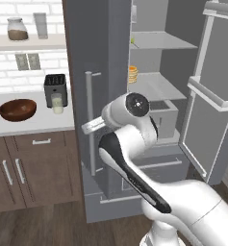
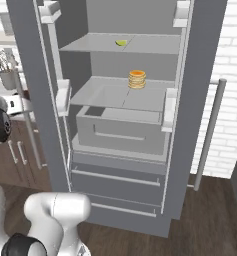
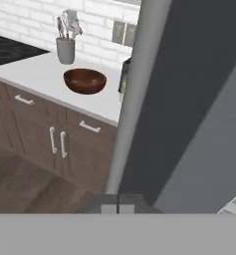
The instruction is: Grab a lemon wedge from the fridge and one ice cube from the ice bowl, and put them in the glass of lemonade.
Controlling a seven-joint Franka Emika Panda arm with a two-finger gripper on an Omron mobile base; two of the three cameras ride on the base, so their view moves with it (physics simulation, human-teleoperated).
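Tall matte grey fridge [image 2: 190,100] stands open: small yellow-green lemon wedge [image 2: 121,43] on upper shelf, pancake stack [image 2: 136,79] below. Glossy reddish-brown wooden ice bowl [image 1: 17,109] on counter. Gripper [image 3: 117,205] clenched, grasping nothing.

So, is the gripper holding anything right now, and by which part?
Nothing seems held: the gripper has its jaws shut together, right against the handle of the fridge.

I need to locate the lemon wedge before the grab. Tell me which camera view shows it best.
The right base view: the lemon wedge lies in plain sight on the upper shelf of the open fridge, above the stack of pancakes. I cannot make the wedge out in the left base view or the hand view.
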